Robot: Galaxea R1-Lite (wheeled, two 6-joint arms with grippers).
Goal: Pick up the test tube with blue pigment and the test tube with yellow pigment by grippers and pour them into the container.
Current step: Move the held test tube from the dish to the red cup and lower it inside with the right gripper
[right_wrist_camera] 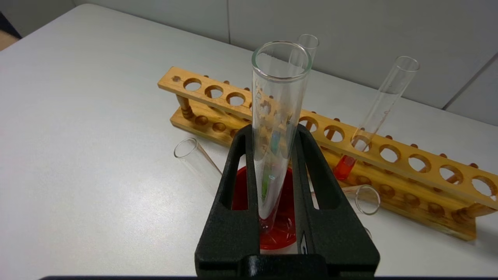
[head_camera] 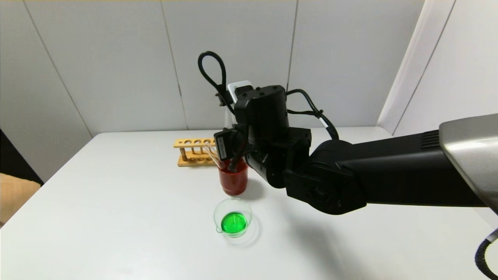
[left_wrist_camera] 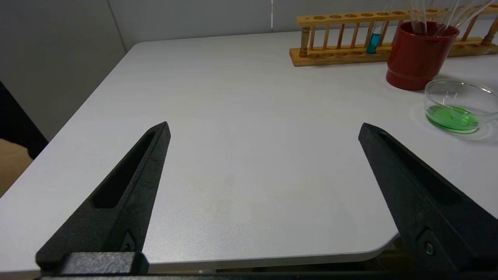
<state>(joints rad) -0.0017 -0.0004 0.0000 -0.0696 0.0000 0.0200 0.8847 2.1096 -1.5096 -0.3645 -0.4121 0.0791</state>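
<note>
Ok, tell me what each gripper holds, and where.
The right gripper clamps an empty test tube around its middle, its bottom end inside the red cup. The left gripper is open, holding nothing.

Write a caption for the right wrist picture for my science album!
Right gripper holds an empty glass tube over the red cup.
</note>
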